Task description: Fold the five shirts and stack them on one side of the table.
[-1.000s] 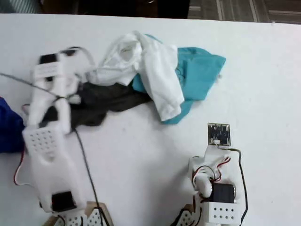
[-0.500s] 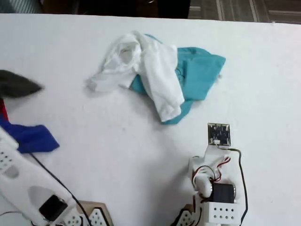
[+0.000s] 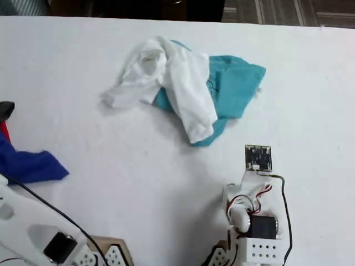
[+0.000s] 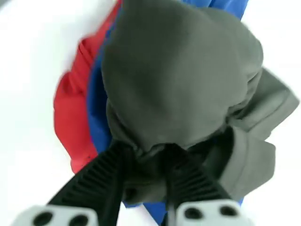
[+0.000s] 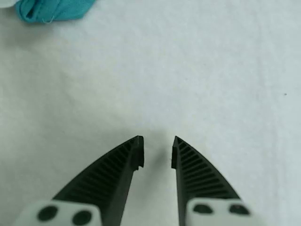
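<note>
The grey shirt [image 4: 183, 75] is pinched by the left gripper [image 4: 143, 153] directly above the blue shirt [image 4: 98, 127] and red shirt [image 4: 70, 113] (probably the stack); the right gripper [image 5: 157, 151] is slightly spread.

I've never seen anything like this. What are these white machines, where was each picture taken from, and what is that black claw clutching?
These are two small robot arms, the left arm and right arm, at a white table. One picture looks down from above; the other two come from a camera on each wrist, so those views are very close up. A white shirt lies draped over a teal shirt; at the table's edge lie a blue shirt and a red shirt. The left arm's fingers are shut on a bunched grey shirt. The right arm's fingers stand slightly apart, holding nothing, over bare table.
</note>
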Available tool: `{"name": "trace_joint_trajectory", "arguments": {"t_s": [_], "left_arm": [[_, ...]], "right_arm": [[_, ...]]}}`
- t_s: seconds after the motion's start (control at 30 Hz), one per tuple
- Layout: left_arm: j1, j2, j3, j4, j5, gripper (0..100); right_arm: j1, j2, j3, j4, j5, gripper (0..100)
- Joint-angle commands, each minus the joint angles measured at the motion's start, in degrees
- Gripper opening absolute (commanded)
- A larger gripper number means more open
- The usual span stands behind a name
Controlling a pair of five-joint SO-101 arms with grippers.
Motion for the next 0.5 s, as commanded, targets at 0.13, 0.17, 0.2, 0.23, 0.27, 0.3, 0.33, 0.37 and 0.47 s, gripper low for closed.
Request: {"name": "trace_joint_trajectory", "arguments": {"t_s": [0.13,0.17,0.2,0.23,0.27,0.3,0.33,0.37,0.47], "left_arm": [[2.55,-3.78,6.37,0.79,-3.6,25],[3.43,-3.78,6.46,0.79,-3.6,25],[4.22,-3.78,6.29,0.79,-3.6,24],[5.36,-3.87,6.02,0.79,-3.6,24],[6.33,-3.87,5.32,0.79,-3.52,24],[7.3,-3.87,4.18,0.79,-3.34,24],[8.26,-3.87,2.95,0.79,-3.34,24],[9.23,-3.87,1.63,0.79,-3.34,24],[11.96,-3.87,-2.86,0.79,-3.25,24]], "right_arm": [[0.4,0.13,0.53,-1.1,-0.35,10.6],[0.4,0.13,0.53,-1.1,-0.35,10.6],[0.4,0.13,0.53,-1.1,-0.35,10.6],[0.4,0.13,0.53,-1.1,-0.35,10.6],[0.31,0.13,0.53,-1.1,-0.35,10.6],[0.22,0.13,0.53,-1.1,-0.35,10.6],[0.22,0.13,0.53,-1.1,-0.44,10.6],[0.22,0.13,0.53,-1.1,-0.44,10.6],[0.22,0.13,0.53,-1.1,-0.44,10.6]]}}
